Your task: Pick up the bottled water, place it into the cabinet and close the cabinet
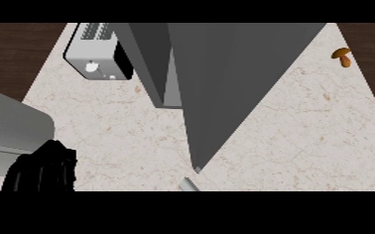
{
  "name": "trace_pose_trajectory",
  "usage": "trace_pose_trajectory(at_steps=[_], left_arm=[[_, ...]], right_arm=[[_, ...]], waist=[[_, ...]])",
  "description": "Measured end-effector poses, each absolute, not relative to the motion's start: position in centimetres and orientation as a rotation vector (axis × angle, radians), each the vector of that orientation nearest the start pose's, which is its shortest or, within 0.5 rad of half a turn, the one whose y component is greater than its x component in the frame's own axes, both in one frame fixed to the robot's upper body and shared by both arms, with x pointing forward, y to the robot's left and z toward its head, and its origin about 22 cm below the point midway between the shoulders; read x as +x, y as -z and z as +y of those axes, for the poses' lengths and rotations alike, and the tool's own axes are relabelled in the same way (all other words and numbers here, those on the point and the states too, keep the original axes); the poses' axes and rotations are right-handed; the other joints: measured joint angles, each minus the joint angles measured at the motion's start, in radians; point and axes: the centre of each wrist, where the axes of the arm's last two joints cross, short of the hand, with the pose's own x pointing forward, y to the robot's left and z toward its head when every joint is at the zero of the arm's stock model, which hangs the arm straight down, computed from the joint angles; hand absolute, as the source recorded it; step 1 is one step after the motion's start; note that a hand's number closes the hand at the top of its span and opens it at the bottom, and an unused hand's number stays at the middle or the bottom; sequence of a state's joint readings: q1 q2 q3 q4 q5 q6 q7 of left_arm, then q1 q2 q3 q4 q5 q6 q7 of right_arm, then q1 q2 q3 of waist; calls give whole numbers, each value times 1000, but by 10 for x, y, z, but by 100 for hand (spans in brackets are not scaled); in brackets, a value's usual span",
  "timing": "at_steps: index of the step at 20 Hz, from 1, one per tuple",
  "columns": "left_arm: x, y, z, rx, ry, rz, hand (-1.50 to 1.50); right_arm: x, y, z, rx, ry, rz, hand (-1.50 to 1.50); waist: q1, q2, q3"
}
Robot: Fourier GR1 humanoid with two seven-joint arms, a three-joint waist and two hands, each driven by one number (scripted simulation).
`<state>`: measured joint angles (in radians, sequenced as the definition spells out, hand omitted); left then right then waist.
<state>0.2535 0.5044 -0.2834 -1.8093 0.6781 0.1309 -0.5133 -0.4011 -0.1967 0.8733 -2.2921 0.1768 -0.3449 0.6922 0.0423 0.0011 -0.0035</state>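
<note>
The grey cabinet (157, 64) stands on the counter at the upper middle. Its door (227, 84) swings out toward me as a wide grey panel that narrows to a point near the lower middle. A small grey piece (190, 184) shows just below that tip. The bottled water shows nowhere; the door and cabinet hide whatever is behind them. My left hand (40, 171) rests at the lower left edge with relaxed fingers and holds nothing, its grey forearm (22, 124) above it. My right hand does not show.
A silver and black toaster (99, 52) sits at the back left beside the cabinet. A brown mushroom (342, 56) lies at the far right. The beige marble counter (307, 139) spreads on both sides of the door, with dark wood floor (22, 54) beyond its left edge.
</note>
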Motion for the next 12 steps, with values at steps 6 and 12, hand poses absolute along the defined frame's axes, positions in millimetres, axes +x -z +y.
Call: trace_pose_trajectory(at_steps=[6, 12], left_arm=[[161, -22, 300, -244, -149, -1882, 150], [149, -26, 312, -241, -144, -1885, 150]], right_arm=[[193, -194, -46, 366, -528, -1803, 150], [263, -196, -38, 422, -476, -1700, 150]], waist=[[10, 5, 1], [2, 6, 3]])
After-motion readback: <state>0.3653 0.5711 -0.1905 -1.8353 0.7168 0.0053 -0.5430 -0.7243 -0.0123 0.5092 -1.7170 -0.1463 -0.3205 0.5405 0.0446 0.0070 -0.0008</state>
